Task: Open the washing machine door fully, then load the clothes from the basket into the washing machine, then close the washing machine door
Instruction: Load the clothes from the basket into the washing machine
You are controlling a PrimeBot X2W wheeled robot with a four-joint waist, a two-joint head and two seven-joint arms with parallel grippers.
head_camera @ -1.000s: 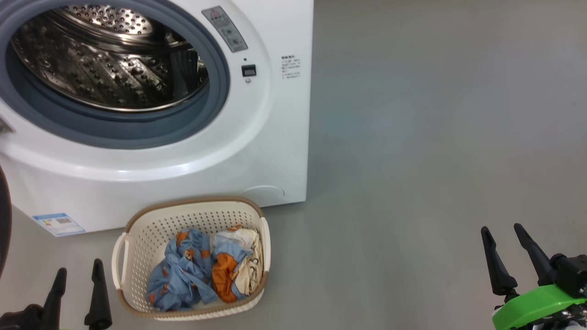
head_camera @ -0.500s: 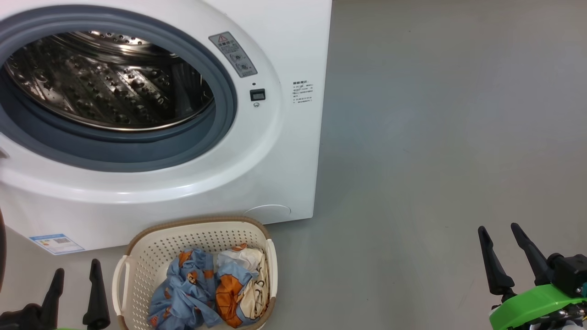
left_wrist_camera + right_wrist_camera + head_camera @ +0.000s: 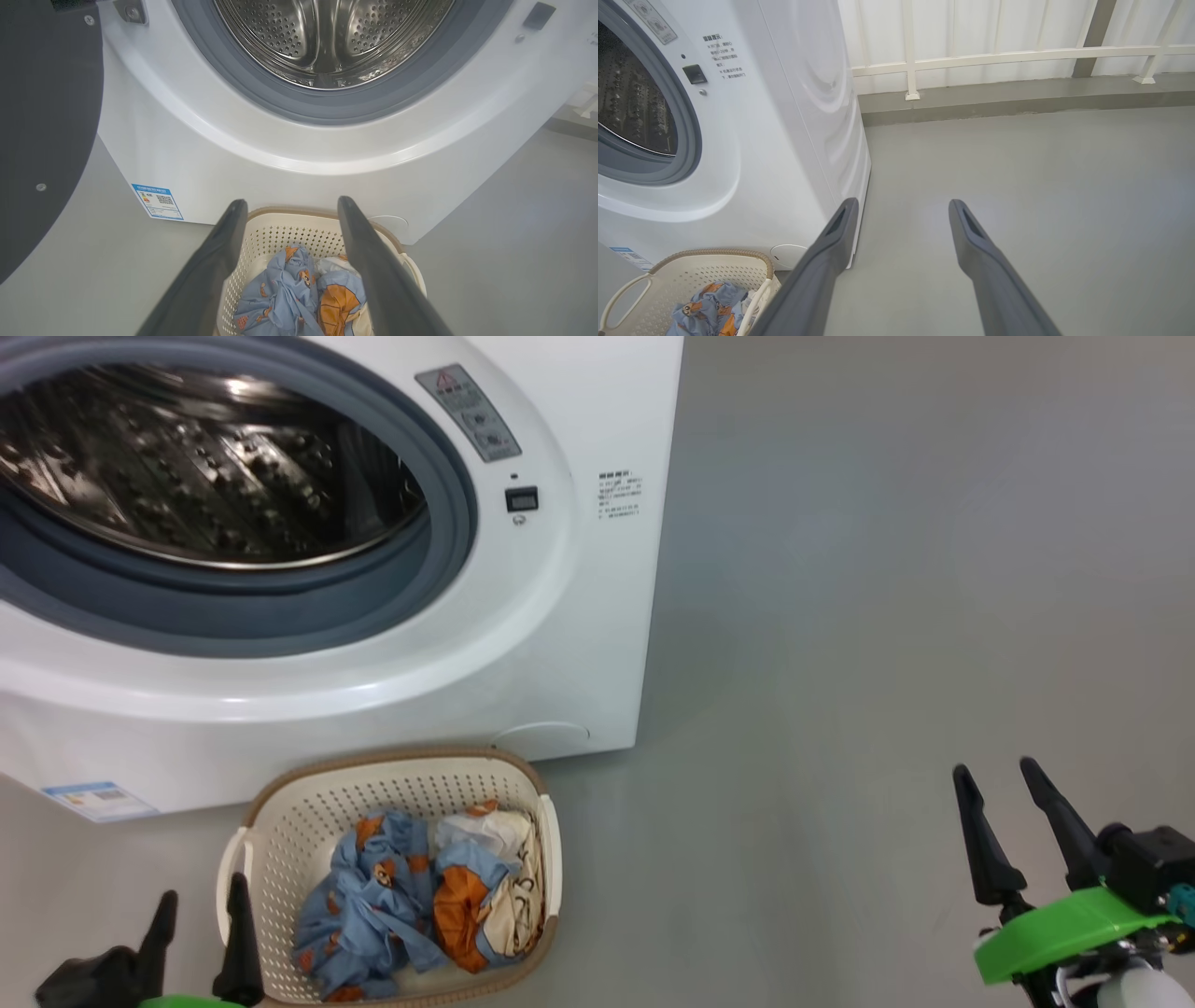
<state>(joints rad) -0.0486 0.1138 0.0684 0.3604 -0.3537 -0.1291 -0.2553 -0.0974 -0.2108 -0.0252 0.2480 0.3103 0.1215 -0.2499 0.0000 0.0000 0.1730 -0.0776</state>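
The washing machine [image 3: 597, 616] stands with its steel drum [image 3: 187, 457] exposed. Its door [image 3: 42, 116] is swung open, a dark panel at the left of the left wrist view. On the floor in front sits the cream basket [image 3: 280, 821] with the clothes in it, a blue printed garment [image 3: 364, 905] and a cream and orange one [image 3: 485, 887]. My left gripper [image 3: 203, 889] is open beside the basket's left handle, and in its wrist view [image 3: 292, 201] its fingers frame the basket [image 3: 280, 231]. My right gripper [image 3: 994, 767] is open over bare floor, far right of the basket.
Grey floor [image 3: 887, 616] stretches open to the right of the machine. A white railing and panelled wall [image 3: 971, 56] run behind a low kerb. A blue label [image 3: 93, 798] marks the machine's lower left front.
The head camera has shifted. My left gripper has come right, closer to the basket's left handle. My right gripper sits at about the same height. Both stay open.
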